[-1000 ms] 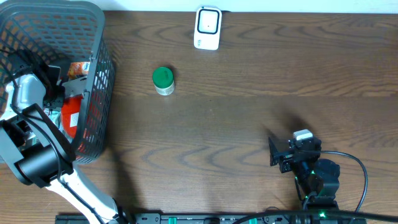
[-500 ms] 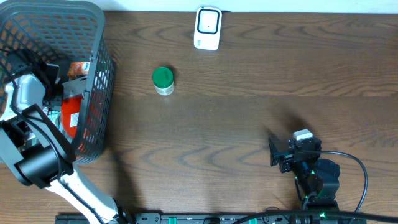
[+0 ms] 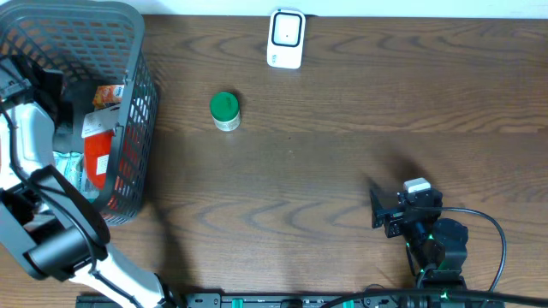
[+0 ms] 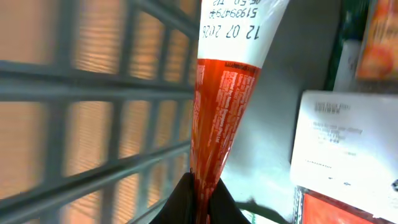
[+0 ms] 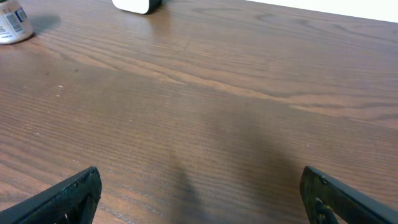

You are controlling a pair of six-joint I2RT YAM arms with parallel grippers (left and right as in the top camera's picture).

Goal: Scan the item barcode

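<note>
The right gripper [image 5: 205, 198] sits low over the near part of the table [image 3: 342, 162], its two fingers spread as wide as they go with only bare wood between them; it has hold of nothing.

To the left, the left arm [image 3: 30, 141] reaches into the basket [image 3: 137, 51] at the table's left end. The left gripper [image 4: 200, 202] is pinched tight on the narrow end of a red packet [image 4: 214, 106]. In the wrist view, the packet's long axis runs straight out from the fingertips, leaning a little to the right of that view. The gripped end is crimped thin, and the packet widens as it goes; its far end is white and carries rows of dark printed digits, whose tops point toward the gripper. The packet hangs inside the basket, with the grid wall [image 4: 93, 124] just beside it on one side and other packs on the other; among these are a white label [image 4: 336, 149] and, further off, an orange packet [image 4: 382, 31]. Whether the red packet touches the wall, I cannot tell; no barcode can be made out on the side that shows.

Beyond the basket, out on the open wood, a small jar [image 3: 224, 110] with a green lid stands upright, well apart from both grippers. Furthest off, at the far edge of the table, lies the scanner [image 3: 286, 38], white, with its long side running away from the arms.
</note>
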